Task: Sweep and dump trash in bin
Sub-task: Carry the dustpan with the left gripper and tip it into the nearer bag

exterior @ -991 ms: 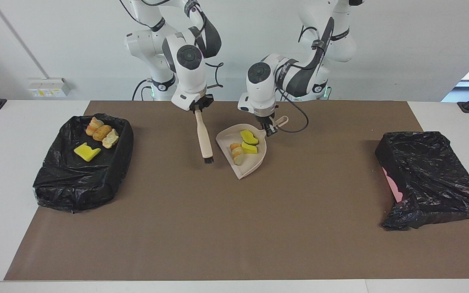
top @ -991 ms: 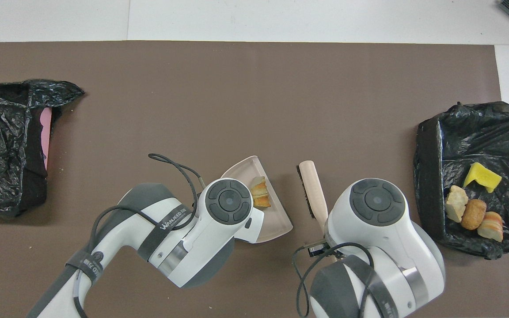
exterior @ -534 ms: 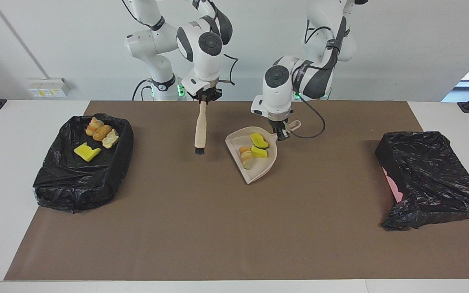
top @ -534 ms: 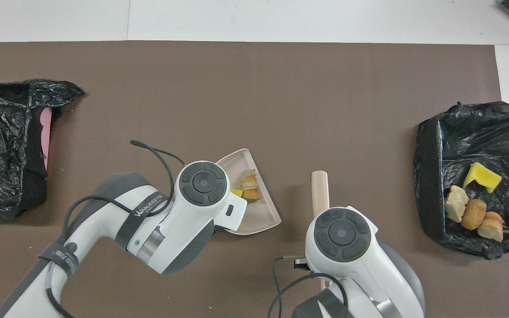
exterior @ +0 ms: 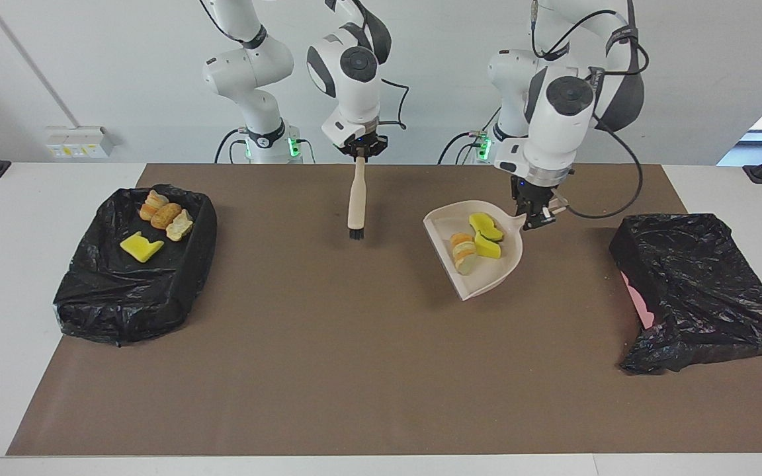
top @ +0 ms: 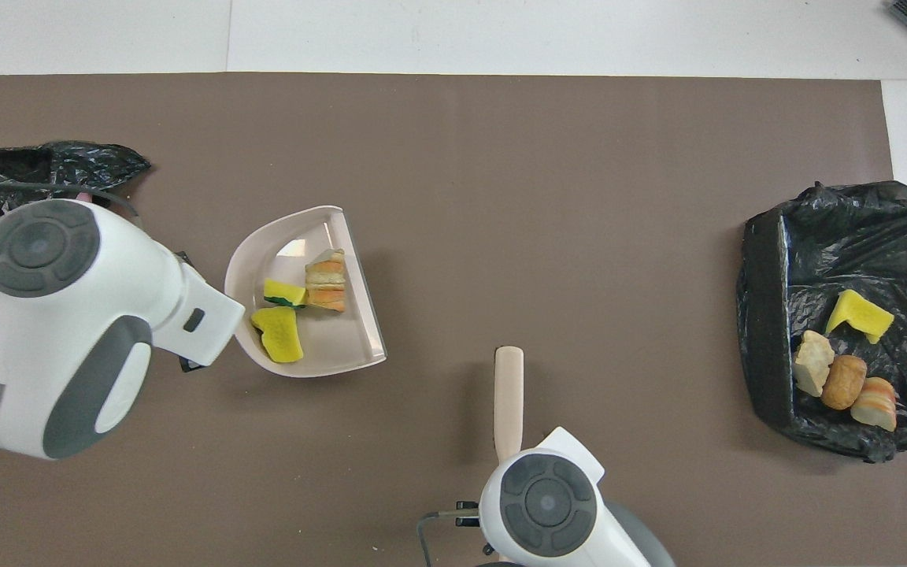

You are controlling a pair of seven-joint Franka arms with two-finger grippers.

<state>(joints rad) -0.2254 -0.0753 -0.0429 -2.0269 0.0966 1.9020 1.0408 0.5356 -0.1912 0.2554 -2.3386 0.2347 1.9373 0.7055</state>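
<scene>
Left gripper [exterior: 534, 221] clamped on dustpan [exterior: 497, 268] handle, pan aloft with three scraps [exterior: 475, 243]; right gripper [exterior: 360, 153] clamped on hanging brush [exterior: 356, 201]; four scraps [exterior: 156, 221] in bin [exterior: 123, 297]

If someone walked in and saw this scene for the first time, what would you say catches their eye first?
Probably the pale dustpan raised over the middle of the brown mat, held by its handle in the left gripper and carrying two yellow sponge chunks and a bread-like lump. Next, the brush hanging bristles-down from the right gripper. Then the black-lined bin at the right arm's end of the table, with more scraps in it.
</scene>
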